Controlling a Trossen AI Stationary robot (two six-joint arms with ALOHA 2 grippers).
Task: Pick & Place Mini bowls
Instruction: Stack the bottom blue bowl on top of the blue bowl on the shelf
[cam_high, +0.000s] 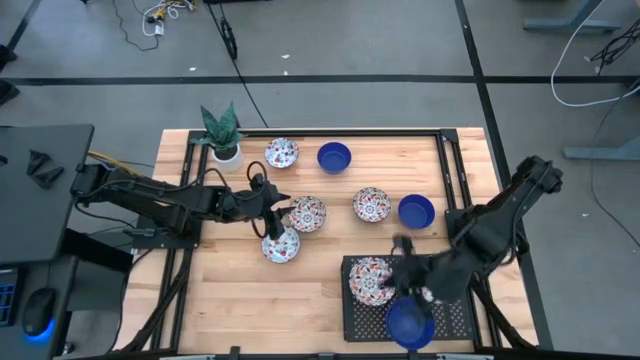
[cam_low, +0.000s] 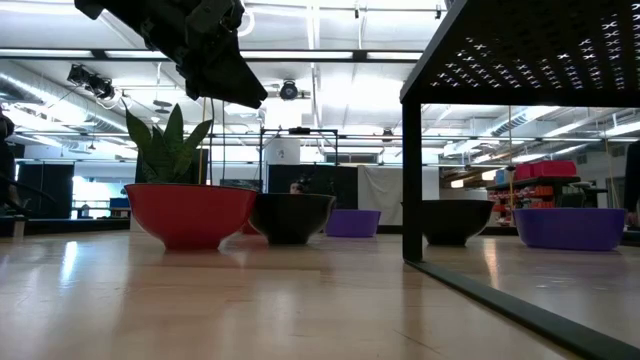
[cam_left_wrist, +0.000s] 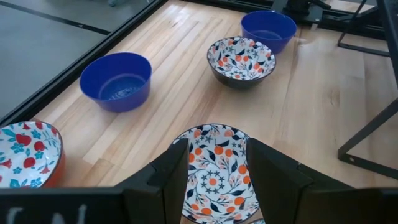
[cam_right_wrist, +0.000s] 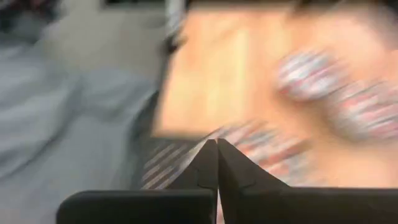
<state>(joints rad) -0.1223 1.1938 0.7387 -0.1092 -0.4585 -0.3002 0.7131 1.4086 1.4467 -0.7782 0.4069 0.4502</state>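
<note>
Left gripper (cam_left_wrist: 214, 180) hovering over the left-middle of the wooden counter (cam_high: 240, 300), jaws partly open astride a small round white bowl with red-and-blue floral pattern (cam_left_wrist: 214, 171), not visibly clamped. Probably glazed ceramic: stiff, slick, chippable, light. Best taken across the rim, one finger inside, one outside. Right gripper (cam_right_wrist: 217, 163) above the black perforated rack (cam_high: 455, 318) at near right, jaws pressed together, empty. On the rack already: two floral bowls (cam_high: 370, 278), one glossy cobalt-blue bowl (cam_high: 408, 322).
</note>
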